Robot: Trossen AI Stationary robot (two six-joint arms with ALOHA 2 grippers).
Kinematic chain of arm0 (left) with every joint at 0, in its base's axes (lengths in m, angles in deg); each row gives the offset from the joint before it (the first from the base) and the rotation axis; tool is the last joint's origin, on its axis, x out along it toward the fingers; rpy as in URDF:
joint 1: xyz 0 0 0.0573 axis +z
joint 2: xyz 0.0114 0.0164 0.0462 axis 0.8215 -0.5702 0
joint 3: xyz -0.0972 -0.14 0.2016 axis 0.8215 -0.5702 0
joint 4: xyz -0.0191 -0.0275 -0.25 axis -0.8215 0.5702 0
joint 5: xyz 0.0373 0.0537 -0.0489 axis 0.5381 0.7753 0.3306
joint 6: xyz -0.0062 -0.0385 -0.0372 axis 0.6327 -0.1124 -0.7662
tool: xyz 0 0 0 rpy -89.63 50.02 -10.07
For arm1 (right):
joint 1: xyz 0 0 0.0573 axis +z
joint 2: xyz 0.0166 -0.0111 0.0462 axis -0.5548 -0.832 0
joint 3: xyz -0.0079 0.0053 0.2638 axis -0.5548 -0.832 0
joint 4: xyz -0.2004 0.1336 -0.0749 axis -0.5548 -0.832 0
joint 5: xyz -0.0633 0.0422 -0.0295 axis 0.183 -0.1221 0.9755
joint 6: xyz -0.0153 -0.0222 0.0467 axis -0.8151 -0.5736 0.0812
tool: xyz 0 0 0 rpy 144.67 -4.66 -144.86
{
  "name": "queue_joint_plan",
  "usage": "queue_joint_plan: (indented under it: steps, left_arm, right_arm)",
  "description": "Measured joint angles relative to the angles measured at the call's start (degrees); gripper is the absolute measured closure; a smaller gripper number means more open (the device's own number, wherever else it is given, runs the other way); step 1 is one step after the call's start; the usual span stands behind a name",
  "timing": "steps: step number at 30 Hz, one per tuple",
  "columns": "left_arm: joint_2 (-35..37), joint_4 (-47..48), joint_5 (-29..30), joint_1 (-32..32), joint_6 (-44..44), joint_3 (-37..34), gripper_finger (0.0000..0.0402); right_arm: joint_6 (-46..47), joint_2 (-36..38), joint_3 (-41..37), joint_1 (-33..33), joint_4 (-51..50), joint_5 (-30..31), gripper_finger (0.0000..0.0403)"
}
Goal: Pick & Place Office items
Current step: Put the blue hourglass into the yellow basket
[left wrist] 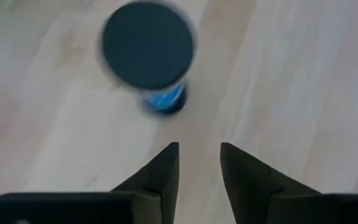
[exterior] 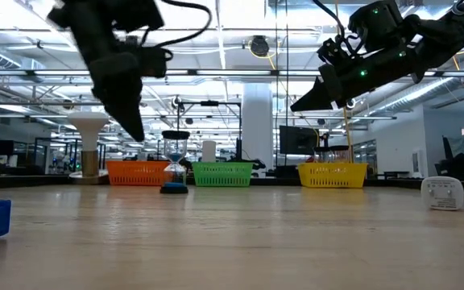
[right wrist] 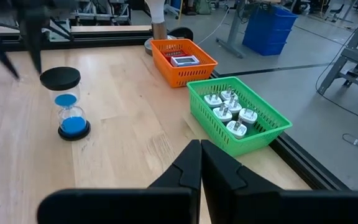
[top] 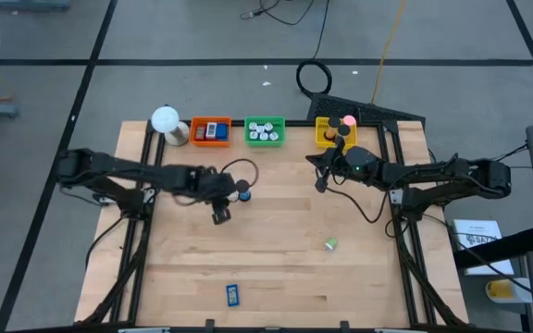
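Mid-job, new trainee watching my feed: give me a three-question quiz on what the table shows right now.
1. True or false: the left gripper is holding the blue hourglass.
2. Which tray holds the white plugs? A orange, B green, C yellow.
3. What is between the fingers of the right gripper?

Key:
1. False. The hourglass stands upright on the table, ahead of the open fingers and clear of them.
2. B, the green tray.
3. Nothing. The fingers are shut on each other, above the table near the trays.
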Motion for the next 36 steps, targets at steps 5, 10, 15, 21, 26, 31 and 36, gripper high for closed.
queue_joint_plan:
  steps: [5, 10, 15, 21, 26, 31, 36]
  left_arm:
    - [0.7, -28.1, 3.4, -2.5, -7.4, -14.0, 0.0259]
    - [-1.8, -43.3, 13.1, -3.4, -11.9, -21.8, 0.019]
    - [-7.3, -63.5, 19.4, -3.4, -10.6, -27.3, 0.0139]
    - [-17.8, -84.4, 21.6, -3.1, 0.5, -26.5, 0.0147]
    - [-24.7, -86.8, 21.8, -2.4, 0.7, -23.0, 0.0197]
    - [-28.4, -89.5, 19.9, -2.4, 2.9, -18.6, 0.0245]
    - [-32.7, -92.3, 12.7, -1.2, 7.4, -10.0, 0.0245]
  right_arm:
    - [0.0, 0.0, 0.0, 0.0, 0.1, 0.0, 0.0403]
    - [0.0, 0.0, 0.0, 0.0, 0.2, 0.0, 0.0403]
    - [0.0, 0.0, 0.0, 0.0, 0.5, 0.0, 0.0403]
    - [0.0, 0.0, 0.0, 0.0, 0.7, 0.0, 0.0403]
    - [0.0, 0.0, 0.0, 0.0, 0.7, 0.0, 0.0403]
    - [0.0, 0.0, 0.0, 0.0, 0.7, 0.0, 0.0403]
    - [0.0, 0.0, 0.0, 0.0, 1.5, 0.0, 0.0403]
